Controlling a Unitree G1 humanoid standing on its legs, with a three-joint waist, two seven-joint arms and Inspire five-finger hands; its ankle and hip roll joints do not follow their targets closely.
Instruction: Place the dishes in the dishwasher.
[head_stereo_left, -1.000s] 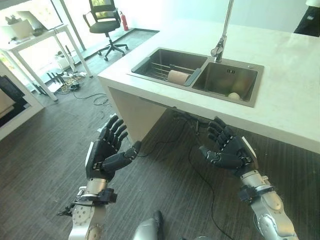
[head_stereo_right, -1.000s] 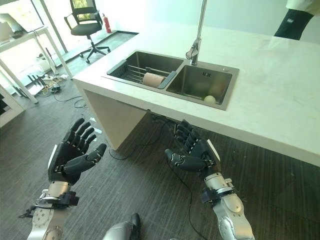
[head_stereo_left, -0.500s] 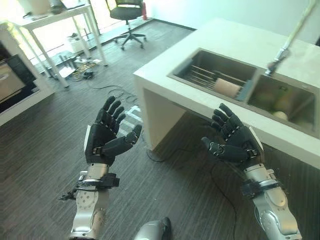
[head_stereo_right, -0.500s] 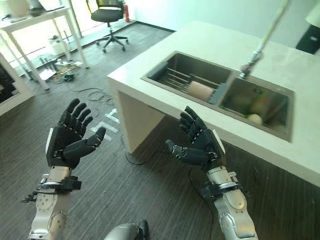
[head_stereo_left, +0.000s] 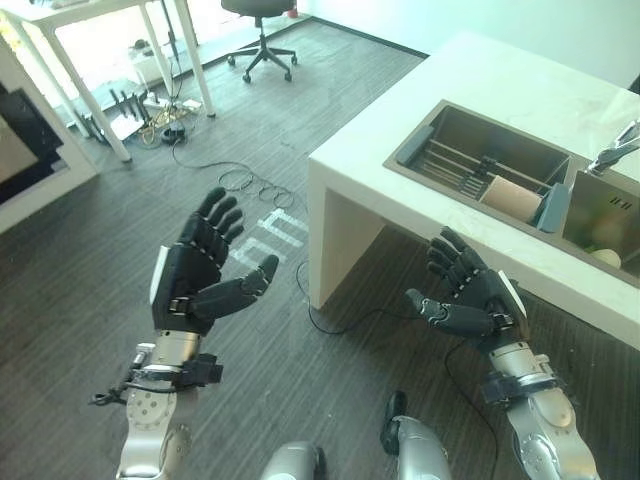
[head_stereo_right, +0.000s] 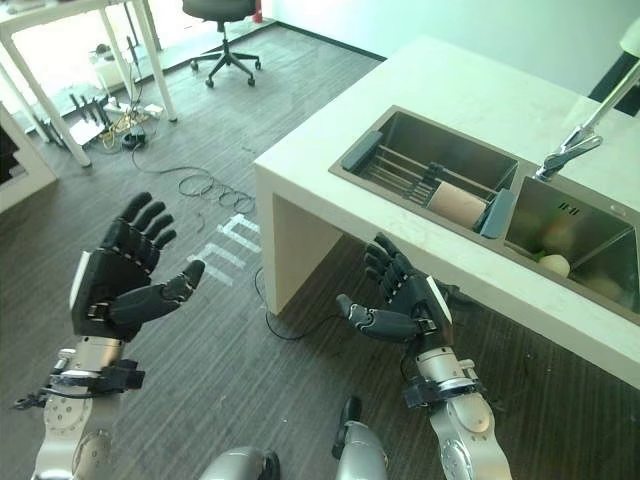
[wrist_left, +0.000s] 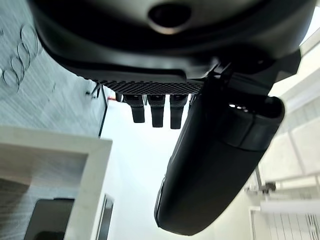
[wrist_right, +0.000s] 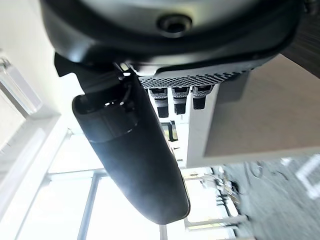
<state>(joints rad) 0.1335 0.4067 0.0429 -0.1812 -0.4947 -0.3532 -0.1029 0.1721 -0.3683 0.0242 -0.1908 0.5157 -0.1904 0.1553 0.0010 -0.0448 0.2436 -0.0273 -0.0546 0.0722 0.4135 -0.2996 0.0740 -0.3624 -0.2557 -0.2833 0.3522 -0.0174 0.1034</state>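
Note:
A tan cup (head_stereo_left: 511, 198) lies on its side on the rack in the left basin of a steel sink (head_stereo_left: 440, 134). A pale round ball-like object (head_stereo_right: 553, 265) sits in the right basin. My left hand (head_stereo_left: 190, 283) is held up over the floor, open and empty, fingers spread. Below the counter's front edge, my right hand (head_stereo_left: 478, 304) is also open and holds nothing. Both hands are well short of the sink. The wrist views show each hand's straight fingers (wrist_left: 156, 109) (wrist_right: 180, 97) with nothing between them.
The white counter (head_stereo_left: 500, 85) holds the sink and a tall faucet (head_stereo_right: 570, 150). On the dark striped floor lie coiled cables (head_stereo_left: 250, 184). An office chair (head_stereo_left: 258, 40) and a white table (head_stereo_left: 100, 60) stand at the far left.
The camera has swung, so the counter and sink now sit further right in the picture. Both hands stay open and empty in about the same pose.

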